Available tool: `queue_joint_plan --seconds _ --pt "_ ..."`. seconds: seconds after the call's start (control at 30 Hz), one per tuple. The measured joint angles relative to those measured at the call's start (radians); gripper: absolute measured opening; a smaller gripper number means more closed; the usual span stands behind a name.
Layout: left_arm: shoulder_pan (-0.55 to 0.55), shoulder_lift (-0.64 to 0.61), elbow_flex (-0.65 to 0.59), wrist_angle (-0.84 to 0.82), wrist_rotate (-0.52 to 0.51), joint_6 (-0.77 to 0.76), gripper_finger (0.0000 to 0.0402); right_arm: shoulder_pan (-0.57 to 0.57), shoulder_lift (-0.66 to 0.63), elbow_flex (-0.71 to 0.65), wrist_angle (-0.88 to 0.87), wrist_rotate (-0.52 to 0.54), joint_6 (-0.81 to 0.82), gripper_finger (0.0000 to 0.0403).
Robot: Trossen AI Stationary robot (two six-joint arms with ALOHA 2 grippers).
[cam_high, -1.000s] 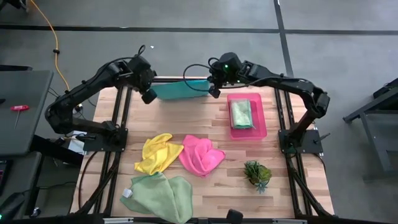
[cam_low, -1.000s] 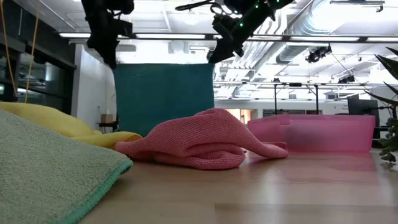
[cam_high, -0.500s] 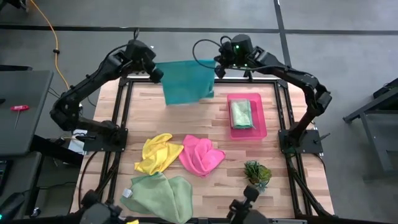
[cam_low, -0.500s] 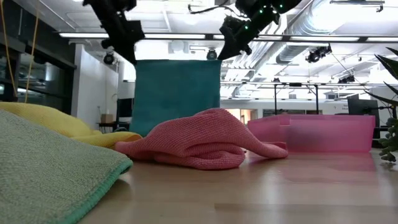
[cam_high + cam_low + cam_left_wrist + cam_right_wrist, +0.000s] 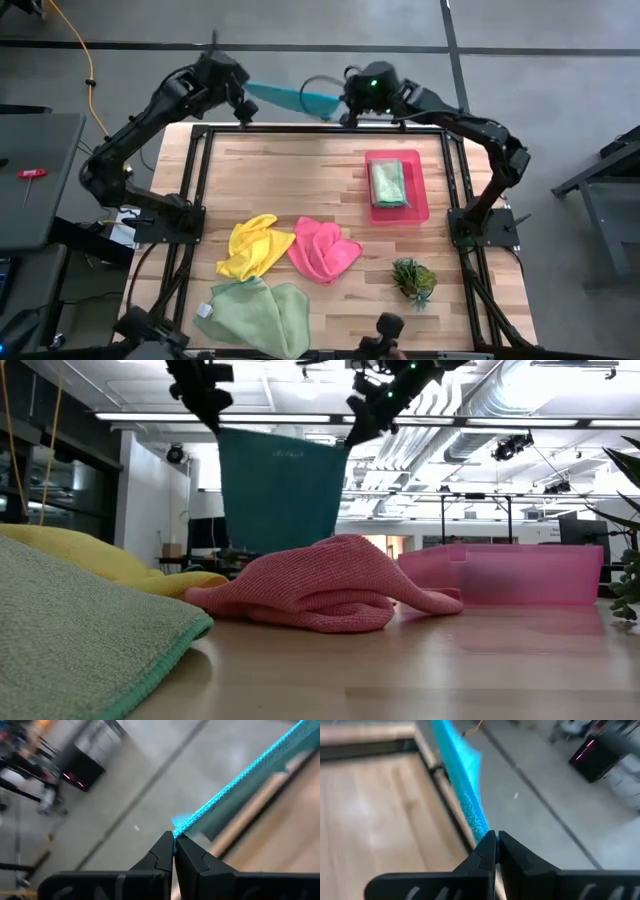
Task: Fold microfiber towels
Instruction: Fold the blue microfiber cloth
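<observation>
A teal microfiber towel (image 5: 283,485) hangs spread between my two grippers, high over the table's far edge (image 5: 290,97). My left gripper (image 5: 243,108) is shut on its upper left corner and my right gripper (image 5: 346,112) on its upper right corner. In the low view the pink towel hides its lower edge. A yellow towel (image 5: 255,246) and a hot pink towel (image 5: 323,250) lie crumpled mid-table. A pale green towel (image 5: 255,312) lies at the near edge. Another pale green one (image 5: 388,183) lies folded in the pink tray. My left gripper pinches the teal towel's top corner (image 5: 181,831) between its two fingertips (image 5: 165,851), coming at it slanting downward from the table's left. The top edge runs taut from there toward the other gripper, and the cloth hangs below. My right gripper pinches the opposite top corner (image 5: 481,831) between its two fingertips (image 5: 506,845), slanting downward from the table's right. The edge stretches away taut toward my left gripper, and the towel hangs below the fingers.
The pink plastic tray (image 5: 420,205) stands at the right, a small spiky green plant (image 5: 413,280) nearer the front right. Black frame rails run along the table's edges (image 5: 205,200). Bare wood lies between the far edge and the crumpled towels.
Both grippers have risen and gone toward the table's far edge, tipping more level, still shut on the teal towel's corners. The towel has risen with them, swung out toward the far side, and now hangs higher over the far edge.
</observation>
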State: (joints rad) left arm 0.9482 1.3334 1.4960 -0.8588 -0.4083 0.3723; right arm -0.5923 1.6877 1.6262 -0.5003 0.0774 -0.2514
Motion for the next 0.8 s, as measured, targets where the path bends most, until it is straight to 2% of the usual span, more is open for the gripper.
queue_joint_plan --seconds 0.1,0.23,0.43,0.8 --pt "-0.036 0.0 -0.071 -0.056 0.001 -0.074 0.0 0.032 0.022 -0.031 -0.025 0.026 -0.005 0.0" --pt "-0.088 -0.007 -0.239 -0.072 0.013 -0.15 0.0 0.069 0.034 -0.095 -0.028 0.029 0.013 0.0" --pt "-0.185 -0.061 -0.444 -0.073 0.064 -0.305 0.0 0.145 0.036 -0.184 -0.035 -0.032 0.097 0.0" --pt "-0.39 -0.163 -0.698 -0.053 0.255 -0.608 0.0 0.297 0.035 -0.403 0.012 -0.097 0.292 0.0"
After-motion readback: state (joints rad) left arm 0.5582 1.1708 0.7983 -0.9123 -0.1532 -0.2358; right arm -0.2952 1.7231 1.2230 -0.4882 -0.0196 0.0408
